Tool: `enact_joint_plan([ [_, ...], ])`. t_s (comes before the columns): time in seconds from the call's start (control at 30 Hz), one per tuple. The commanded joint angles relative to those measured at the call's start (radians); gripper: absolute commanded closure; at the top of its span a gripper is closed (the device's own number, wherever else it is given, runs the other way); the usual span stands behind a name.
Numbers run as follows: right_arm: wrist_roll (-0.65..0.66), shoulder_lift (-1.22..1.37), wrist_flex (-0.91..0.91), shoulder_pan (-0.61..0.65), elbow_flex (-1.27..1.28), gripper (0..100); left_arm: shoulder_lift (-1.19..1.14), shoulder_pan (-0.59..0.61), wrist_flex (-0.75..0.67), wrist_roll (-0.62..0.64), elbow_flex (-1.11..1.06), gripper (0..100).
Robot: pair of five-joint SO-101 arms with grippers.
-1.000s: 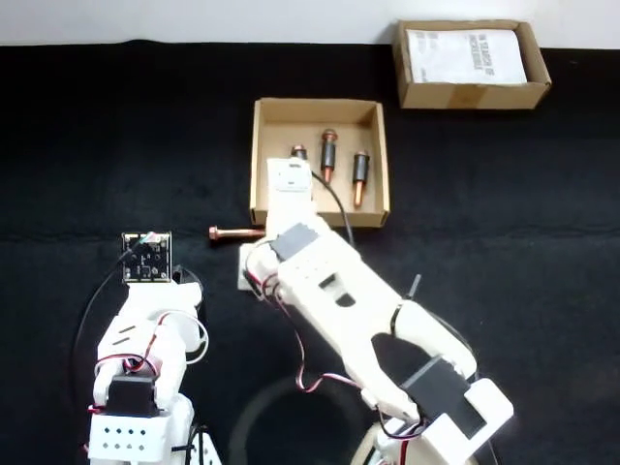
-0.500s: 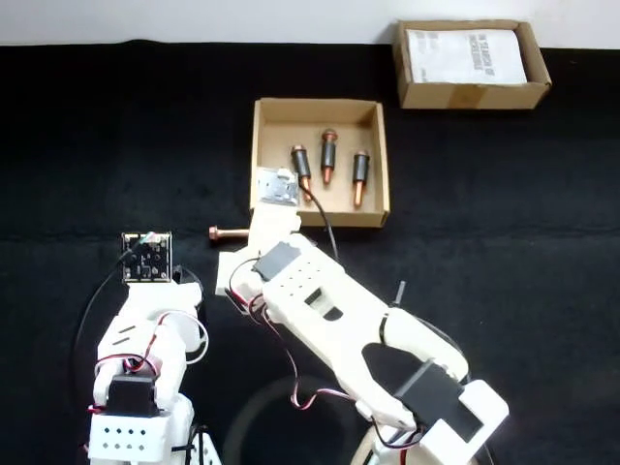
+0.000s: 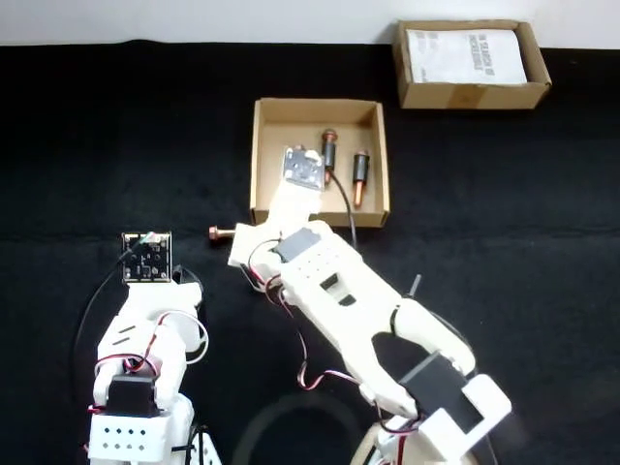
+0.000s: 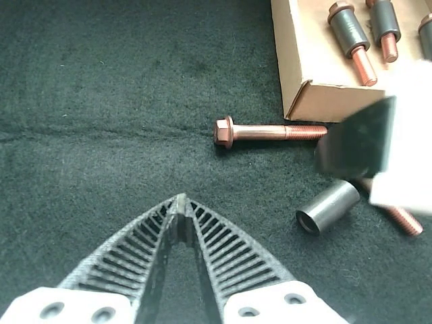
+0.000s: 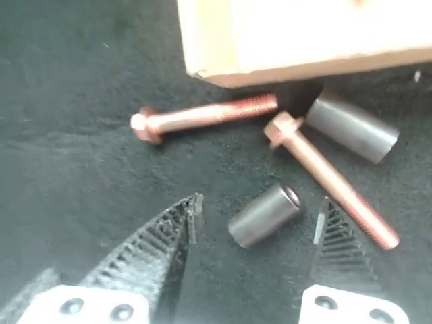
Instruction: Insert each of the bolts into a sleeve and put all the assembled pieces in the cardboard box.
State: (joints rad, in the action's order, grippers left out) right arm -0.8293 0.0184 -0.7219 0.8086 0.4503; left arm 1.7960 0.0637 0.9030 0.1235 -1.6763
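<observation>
High view: cardboard box point(image 3: 320, 108) holds seemingly 3 assembled pieces point(image 3: 360, 176). Left wrist view: left gripper point(image 4: 181, 201) clenched, empty, a loose bolt point(image 4: 266, 130) lying ahead. Right wrist view: right gripper point(image 5: 259, 206) spread wide astride a sleeve point(image 5: 270, 214); picking it up seems underway, needing a square closing.

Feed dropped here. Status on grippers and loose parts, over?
Left gripper shut, empty. Right gripper open, straddling a loose sleeve. Bolt lying close beside that sleeve, could snag.

White plastic arms point(image 3: 349, 300), black servos point(image 3: 296, 242), red-and-white cables point(image 3: 295, 334), black ribbed fingers point(image 4: 216, 243)
</observation>
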Motion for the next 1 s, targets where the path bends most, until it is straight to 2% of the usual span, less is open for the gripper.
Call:
enact_joint_plan([
  [0.0, -0.006, 0.013, 0.008, -0.01, -0.01, 75.2, 0.01, 0.007, 0.002, 0.005, -0.019, 99],
  [0.47, -0.008, 0.03, 0.007, 0.015, 0.002, 75.2, 0.01, 0.007, 0.002, 0.005, -0.019, 99],
  [0.83, -0.023, 0.145, 0.007, 0.047, -0.031, 75.5, 0.012, 0.007, 0.002, 0.005, -0.019, 99],
  [0.9, -0.015, 0.145, 0.007, 0.053, -0.053, 78.9, 0.012, 0.007, 0.002, 0.005, -0.019, 99],
  [0.97, -0.014, 0.147, 0.007, 0.053, -0.077, 87.2, 0.012, 0.007, 0.002, 0.005, -0.019, 99],
])
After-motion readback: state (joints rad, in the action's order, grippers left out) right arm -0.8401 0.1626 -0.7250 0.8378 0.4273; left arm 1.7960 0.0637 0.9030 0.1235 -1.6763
